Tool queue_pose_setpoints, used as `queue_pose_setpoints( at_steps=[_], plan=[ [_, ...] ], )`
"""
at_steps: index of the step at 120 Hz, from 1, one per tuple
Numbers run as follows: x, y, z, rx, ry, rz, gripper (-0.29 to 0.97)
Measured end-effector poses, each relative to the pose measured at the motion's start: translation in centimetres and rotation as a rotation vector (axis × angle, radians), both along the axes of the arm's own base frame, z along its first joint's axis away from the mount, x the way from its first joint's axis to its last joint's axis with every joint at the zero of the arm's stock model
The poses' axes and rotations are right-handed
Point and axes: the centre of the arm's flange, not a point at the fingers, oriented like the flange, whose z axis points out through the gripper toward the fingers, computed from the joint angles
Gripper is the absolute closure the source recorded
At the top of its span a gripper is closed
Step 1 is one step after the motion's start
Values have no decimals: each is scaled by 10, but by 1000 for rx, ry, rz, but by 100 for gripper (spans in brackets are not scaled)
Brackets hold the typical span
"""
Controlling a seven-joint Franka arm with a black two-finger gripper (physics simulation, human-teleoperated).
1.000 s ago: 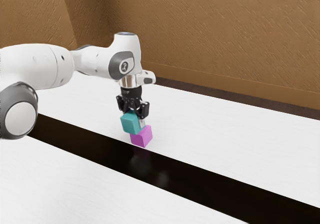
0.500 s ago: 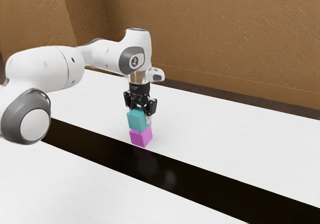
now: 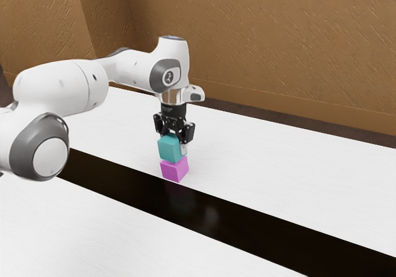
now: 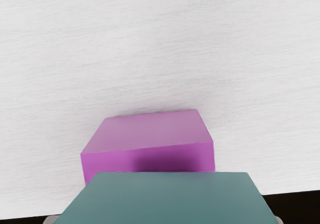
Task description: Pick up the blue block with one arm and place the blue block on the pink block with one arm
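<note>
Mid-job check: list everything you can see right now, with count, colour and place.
blue block: one, teal-blue, on top of the pink block, between the gripper's fingers
pink block: one, pink, on the table beside the black strip
table: one, white, under the blocks
black strip: one, black, running across the table
wall: one, brown, behind the table
arm: one, white and grey, coming in from the exterior view's left
gripper: one, black, pointing down, shut on the blue block
</note>
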Motion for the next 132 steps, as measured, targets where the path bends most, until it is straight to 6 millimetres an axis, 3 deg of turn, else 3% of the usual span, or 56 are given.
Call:
queue_pose_setpoints(
  at_steps=[69, 102, 118, 132],
  plan=[
    [0, 1, -11, 8, 15, 5, 28],
    [0, 2, -10, 4, 12, 8, 10],
    [2, 5, -2, 7, 1, 13, 5],
    [0, 13, 22, 14, -20, 23, 3]
  ],
)
